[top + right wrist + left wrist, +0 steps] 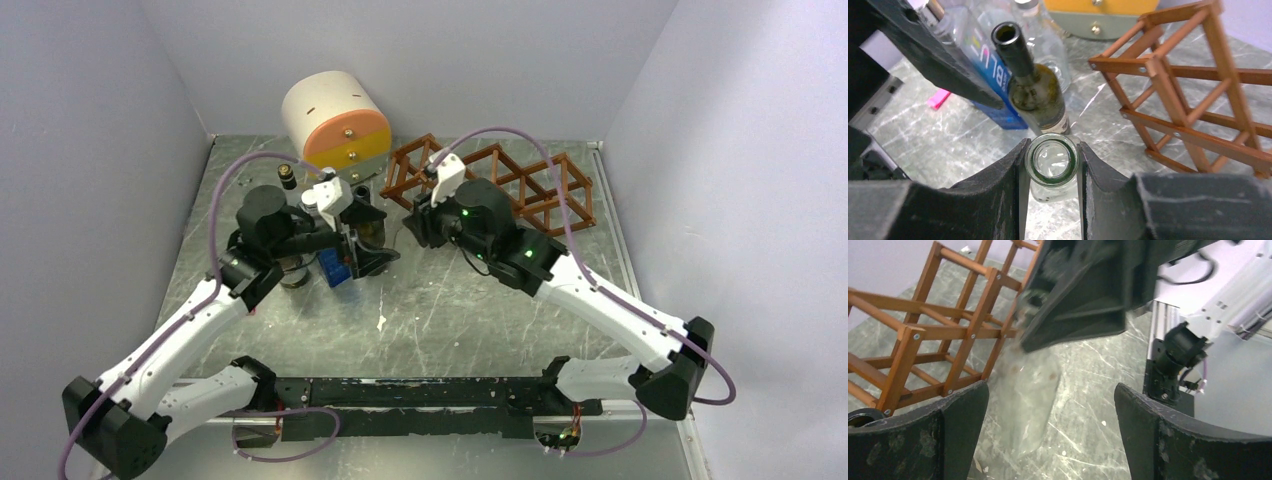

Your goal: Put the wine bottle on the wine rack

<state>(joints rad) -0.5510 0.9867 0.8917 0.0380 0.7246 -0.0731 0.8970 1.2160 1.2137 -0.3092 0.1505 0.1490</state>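
Gripping item: right claw [1051,152], its two dark fingers [1003,180] closed narrowly on the rim and neck of the wine bottle [1050,164], one finger on each side of the mouth. Wine bottle: clear glass, uncapped, long axis vertical, open mouth pointing straight up at the wrist camera, base pointing down at the tabletop [948,145]. In the left wrist view its pale body hangs below the right claw, blurred; whether the base touches the tabletop cannot be told. Location: just beside the near-left end of the wine rack [1193,90], outside every cell and not touching the slats. Wine rack: reddish-brown wooden lattice, diamond cells in a row, standing at the far right of the tabletop, all visible cells unoccupied. Left claw [1050,390]: spread fully wide, holding nothing, facing the wine bottle and the rack from the left, fingers apart on either side of the view. Near items, beneath and to the left of the left claw: dark green bottle [1035,95], uncapped, neck toward the upper left of the right wrist view; blue-labelled bottle [993,85] just behind it; pink scrap [938,98] flat on the tabletop. Farther back: round cream-and-orange drawer unit [335,120], left of the rack.
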